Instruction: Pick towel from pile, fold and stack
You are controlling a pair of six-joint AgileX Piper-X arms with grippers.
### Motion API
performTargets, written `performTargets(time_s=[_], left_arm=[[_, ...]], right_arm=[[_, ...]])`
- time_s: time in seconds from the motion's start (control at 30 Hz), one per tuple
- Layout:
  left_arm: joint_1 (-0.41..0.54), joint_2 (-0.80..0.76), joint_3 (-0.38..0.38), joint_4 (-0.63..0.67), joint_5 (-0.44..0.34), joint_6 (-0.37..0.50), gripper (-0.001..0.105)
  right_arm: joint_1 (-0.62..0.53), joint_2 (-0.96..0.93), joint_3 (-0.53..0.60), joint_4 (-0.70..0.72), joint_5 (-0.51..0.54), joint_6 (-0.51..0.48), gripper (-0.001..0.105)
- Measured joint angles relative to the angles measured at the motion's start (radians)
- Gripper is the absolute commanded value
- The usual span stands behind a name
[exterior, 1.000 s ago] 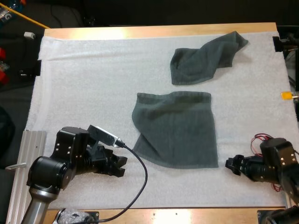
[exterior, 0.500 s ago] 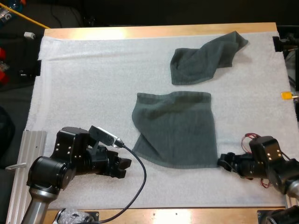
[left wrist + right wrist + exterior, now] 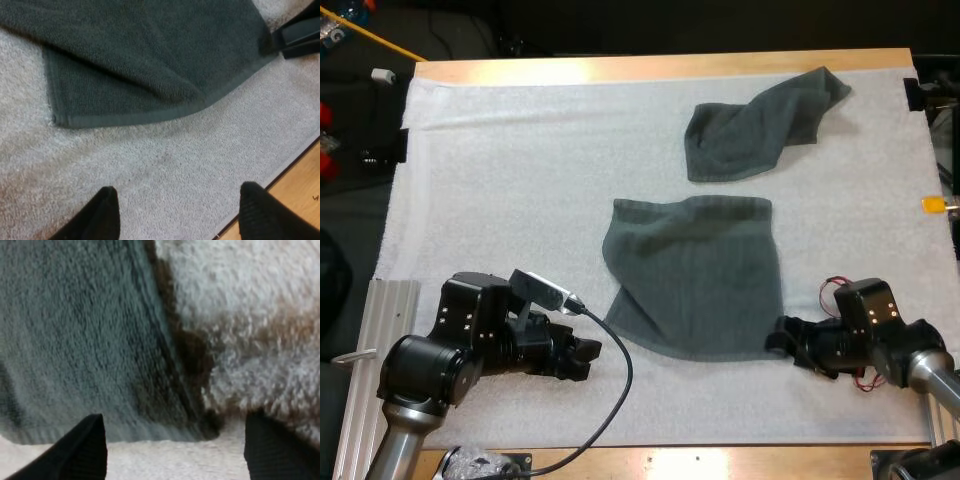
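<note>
While a crumpled towel [image 3: 760, 125] lies apart at the white mat's [image 3: 520, 180] far side, the half-spread towel [image 3: 698, 275] sits mid-mat on the tabletop [image 3: 670, 65], between the arms. The left pincer [image 3: 585, 357] hovers high beside its near left corner, fingers apart. The right pincer [image 3: 778, 338], also apart, has slid in to the near right corner, perhaps touching it.

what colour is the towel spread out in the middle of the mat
The towel is a plain dark grey-green, with no pattern; it shows best in the high view.
</note>
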State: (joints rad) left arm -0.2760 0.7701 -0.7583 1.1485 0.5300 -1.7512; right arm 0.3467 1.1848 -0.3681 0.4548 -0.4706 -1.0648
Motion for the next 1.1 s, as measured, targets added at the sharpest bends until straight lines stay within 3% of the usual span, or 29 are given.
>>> performTargets(time_s=[0.2,0.37,0.57,0.63,0.73,0.9,1.1], left_arm=[[0.000,0.000,0.000,0.000,0.000,-0.001,0.051],[0.000,0.000,0.000,0.000,0.000,-0.003,0.051],[0.000,0.000,0.000,0.000,0.000,-0.003,0.051],[0.000,0.000,0.000,0.000,0.000,-0.003,0.051],[0.000,0.000,0.000,0.000,0.000,-0.003,0.051],[0.000,0.000,0.006,-0.004,0.000,-0.003,0.051],[0.000,0.000,0.054,-0.040,0.002,-0.023,0.051]], right_arm=[[0.000,0.035,-0.005,-0.051,-0.037,0.039,0.059],[0.000,0.043,-0.005,-0.052,-0.036,0.049,0.034],[0.000,0.047,-0.005,-0.052,-0.036,0.052,0.029],[0.000,0.047,-0.005,-0.052,-0.035,0.052,0.023],[0.000,0.047,-0.005,-0.052,-0.032,0.052,0.001],[0.000,0.028,-0.003,-0.044,-0.032,0.052,0.000],[0.000,-0.072,-0.003,0.081,0.010,-0.010,0.000]])
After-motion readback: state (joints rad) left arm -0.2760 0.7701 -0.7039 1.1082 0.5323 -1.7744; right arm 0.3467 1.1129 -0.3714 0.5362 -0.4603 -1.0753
